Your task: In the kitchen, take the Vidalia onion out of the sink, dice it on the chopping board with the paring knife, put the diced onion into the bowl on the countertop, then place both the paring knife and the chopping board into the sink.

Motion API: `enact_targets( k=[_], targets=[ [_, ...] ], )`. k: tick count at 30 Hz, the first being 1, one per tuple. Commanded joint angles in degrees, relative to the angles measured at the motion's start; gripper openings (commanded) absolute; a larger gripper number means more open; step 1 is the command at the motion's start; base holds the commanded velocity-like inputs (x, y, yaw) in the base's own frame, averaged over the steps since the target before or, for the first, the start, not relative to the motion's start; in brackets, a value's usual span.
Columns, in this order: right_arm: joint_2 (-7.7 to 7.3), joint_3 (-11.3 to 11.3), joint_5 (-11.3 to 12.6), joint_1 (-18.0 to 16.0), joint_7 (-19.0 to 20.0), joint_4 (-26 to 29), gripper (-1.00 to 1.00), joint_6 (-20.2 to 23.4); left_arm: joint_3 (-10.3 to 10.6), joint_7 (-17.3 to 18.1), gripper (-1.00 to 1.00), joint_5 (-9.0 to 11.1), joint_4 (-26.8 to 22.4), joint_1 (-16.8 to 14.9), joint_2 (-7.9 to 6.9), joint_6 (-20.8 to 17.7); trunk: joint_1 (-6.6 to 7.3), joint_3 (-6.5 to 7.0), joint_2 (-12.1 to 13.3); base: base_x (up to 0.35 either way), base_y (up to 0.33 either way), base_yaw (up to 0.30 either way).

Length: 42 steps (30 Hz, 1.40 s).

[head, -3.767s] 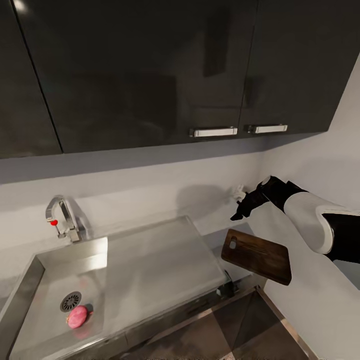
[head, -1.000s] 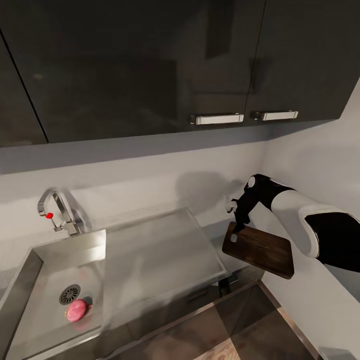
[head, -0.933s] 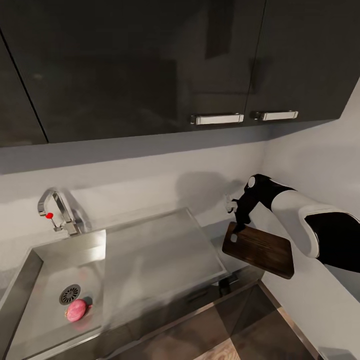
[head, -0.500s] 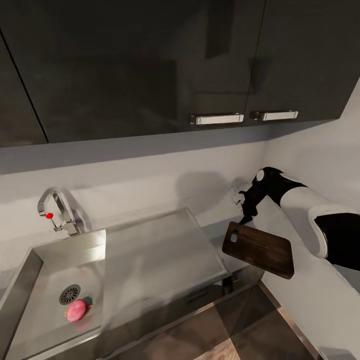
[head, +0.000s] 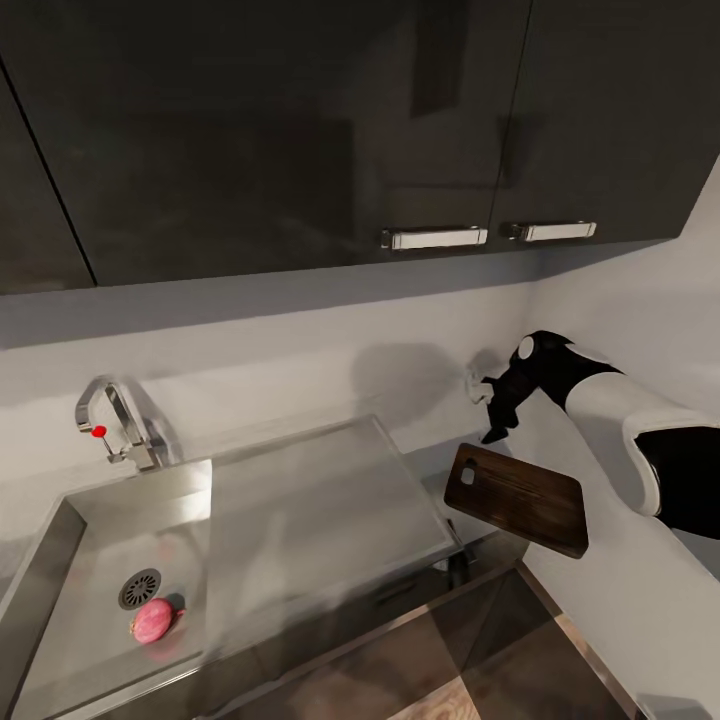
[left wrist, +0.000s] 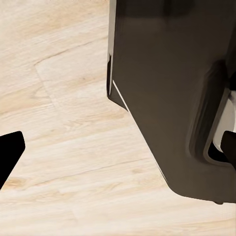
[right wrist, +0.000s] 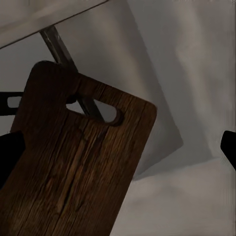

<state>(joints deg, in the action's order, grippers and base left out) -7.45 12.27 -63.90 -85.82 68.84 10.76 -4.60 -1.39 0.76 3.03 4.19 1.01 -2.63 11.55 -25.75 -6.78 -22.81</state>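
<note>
My right gripper (head: 492,418) hovers above dark brown wood-grain chopping board (head: 516,497), fingers apart, empty. Small pinkish-red Vidalia onion (head: 151,620) sits in stainless-steel sink (head: 60,560) by drain. I'd approach the board edge squarely — board overhangs, could tip.

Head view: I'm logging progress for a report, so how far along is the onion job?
Nothing looks finished. The small pinkish-red onion lies in the stainless-steel sink beside the drain. The dark brown wooden chopping board sits bare on the grey countertop, with the right pincer open above its far end. Fetching, dicing, bowling and putting away all remain.
</note>
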Motion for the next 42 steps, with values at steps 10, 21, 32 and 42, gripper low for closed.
enact_targets(
  k=[10,21,32,42],
  targets=[
    [1.33,-0.27,0.32,-0.05,-11.32,-0.91,1.00,-0.16,-0.11,0.08,1.00,0.31,0.12,-0.05,0.00,0.31,-0.03,-0.11,-0.11,0.000,0.000,0.000],
    [2.08,-0.32,0.28,0.00,-12.53,-2.45,1.00,-1.08,-0.11,0.08,1.00,0.31,0.12,-0.05,-0.08,0.31,-0.03,-0.11,-0.11,0.000,0.000,0.000],
    [3.29,-0.30,0.19,-0.01,-12.33,-4.42,1.00,-1.44,-0.11,0.08,1.00,0.31,0.12,-0.05,-0.02,0.31,-0.03,-0.90,-0.11,0.000,0.000,0.000],
    [3.22,-0.23,0.18,0.02,-12.33,-4.60,1.00,-1.47,-0.11,0.05,1.00,0.31,0.12,-0.05,-0.09,0.31,-0.03,-1.83,-0.11,0.000,0.000,0.000]
  ],
)
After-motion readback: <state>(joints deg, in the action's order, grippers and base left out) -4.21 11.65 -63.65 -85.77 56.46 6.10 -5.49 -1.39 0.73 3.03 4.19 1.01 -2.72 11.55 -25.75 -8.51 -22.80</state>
